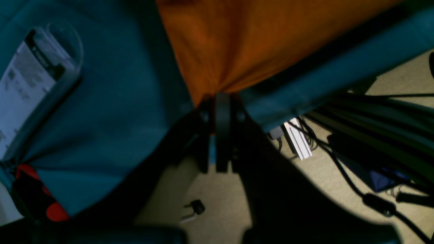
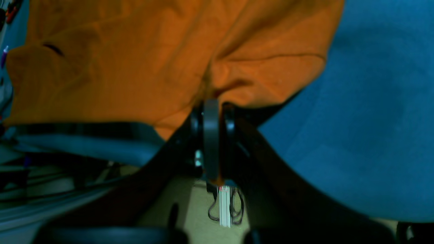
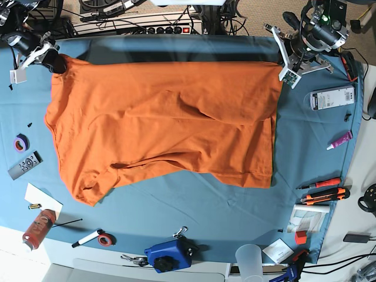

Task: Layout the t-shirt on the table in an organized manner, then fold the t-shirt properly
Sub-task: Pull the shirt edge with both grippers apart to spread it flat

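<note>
Both grippers are clamped tight on the t-shirt [image 3: 158,123], left gripper [image 1: 222,96] and right gripper [image 2: 212,101] pinching its far corners at the table [image 3: 194,205] edge. Draw outward evenly, keeping the fabric taut so wrinkles flatten.

Both arms reach to the far corners, the left gripper [image 1: 222,98] and right gripper [image 2: 212,103] clamped tight (fabric pinched between their fingertips).

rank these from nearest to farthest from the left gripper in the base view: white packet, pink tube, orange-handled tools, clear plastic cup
From the left gripper:
1. White packet, just beside it, toward the table's right edge.
2. Pink tube, further down that edge.
3. Orange-handled tools, lower right.
4. Clear plastic cup, at the bottom edge.
</note>
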Action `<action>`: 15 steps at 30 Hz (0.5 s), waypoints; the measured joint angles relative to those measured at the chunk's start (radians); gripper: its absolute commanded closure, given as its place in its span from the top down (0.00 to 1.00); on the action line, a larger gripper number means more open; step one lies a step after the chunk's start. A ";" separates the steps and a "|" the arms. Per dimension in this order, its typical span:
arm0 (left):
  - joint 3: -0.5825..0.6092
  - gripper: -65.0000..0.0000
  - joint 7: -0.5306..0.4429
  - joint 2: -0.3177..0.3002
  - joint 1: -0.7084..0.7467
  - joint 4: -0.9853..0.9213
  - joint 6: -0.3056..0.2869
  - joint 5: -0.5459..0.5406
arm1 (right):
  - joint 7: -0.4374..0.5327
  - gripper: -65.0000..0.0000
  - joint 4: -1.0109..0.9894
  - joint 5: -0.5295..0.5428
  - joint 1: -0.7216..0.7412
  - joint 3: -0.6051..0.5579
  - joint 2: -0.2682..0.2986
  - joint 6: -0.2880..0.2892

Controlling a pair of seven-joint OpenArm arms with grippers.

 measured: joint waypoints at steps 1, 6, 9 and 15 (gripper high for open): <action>0.000 0.00 -0.001 0.000 0.005 0.000 0.000 0.000 | 0.000 0.00 0.000 0.000 -0.007 0.000 0.002 0.000; -0.001 0.00 0.000 0.000 0.053 0.000 -0.042 0.000 | 0.000 0.00 0.000 -0.022 -0.018 0.000 0.004 0.000; -0.001 0.00 0.000 0.000 0.075 0.000 -0.042 0.000 | 0.000 0.00 0.000 -0.023 -0.024 0.000 0.004 0.000; -0.001 0.09 -0.016 0.000 0.076 0.000 -0.042 0.000 | 0.000 0.00 0.000 -0.022 -0.027 0.000 0.004 0.000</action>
